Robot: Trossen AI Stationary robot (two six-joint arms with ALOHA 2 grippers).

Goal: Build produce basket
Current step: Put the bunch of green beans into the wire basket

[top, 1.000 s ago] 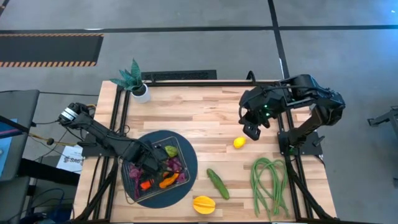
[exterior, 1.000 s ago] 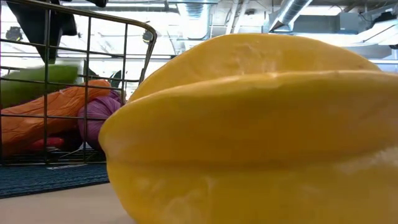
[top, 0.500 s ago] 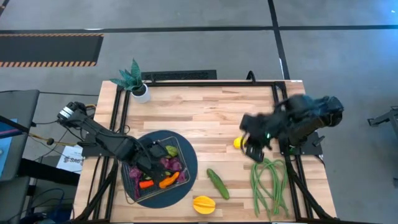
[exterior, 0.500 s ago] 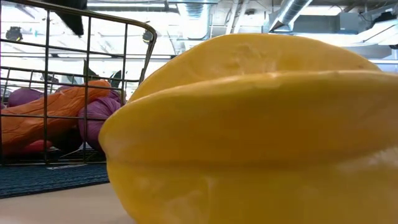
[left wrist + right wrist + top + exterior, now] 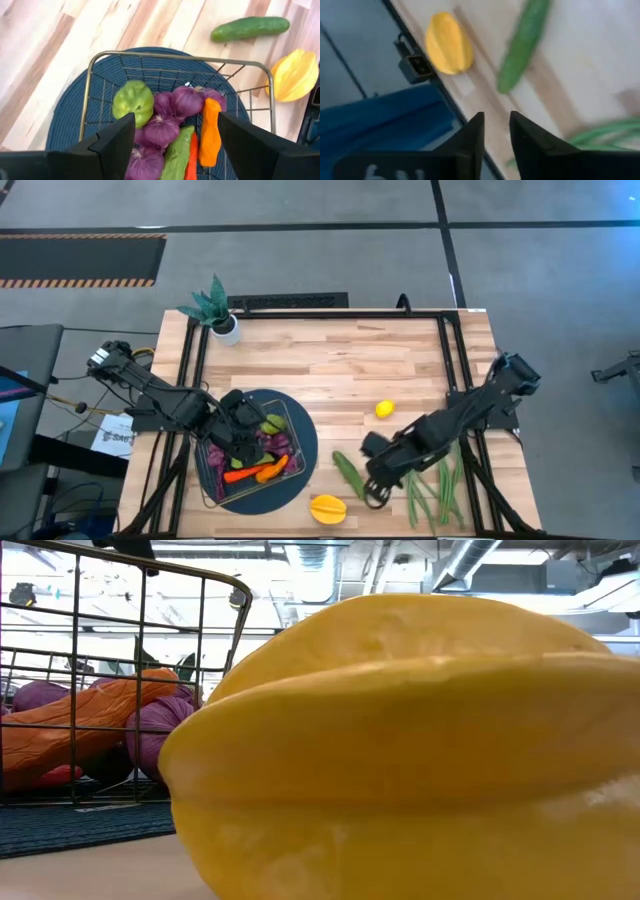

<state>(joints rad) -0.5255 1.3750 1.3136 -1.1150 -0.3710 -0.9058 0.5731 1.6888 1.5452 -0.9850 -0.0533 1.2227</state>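
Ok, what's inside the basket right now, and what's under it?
Inside the basket: a light green pepper, purple onions, an orange pepper, a darker green piece and a red one. Whatever lies beneath that pile is covered. A dark round mat sits under it.

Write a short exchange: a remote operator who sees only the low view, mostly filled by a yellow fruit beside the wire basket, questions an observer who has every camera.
Operator: This yellow fruit blocks my view. What else lies outside the basket?
Observer: A cucumber, a lemon and green beans lie on the table.
Operator: Where is the right pincer?
Observer: Near the table's front edge, between the cucumber and the beans, fingers slightly apart and empty.
Operator: And the left pincer?
Observer: Above the basket, open and empty.
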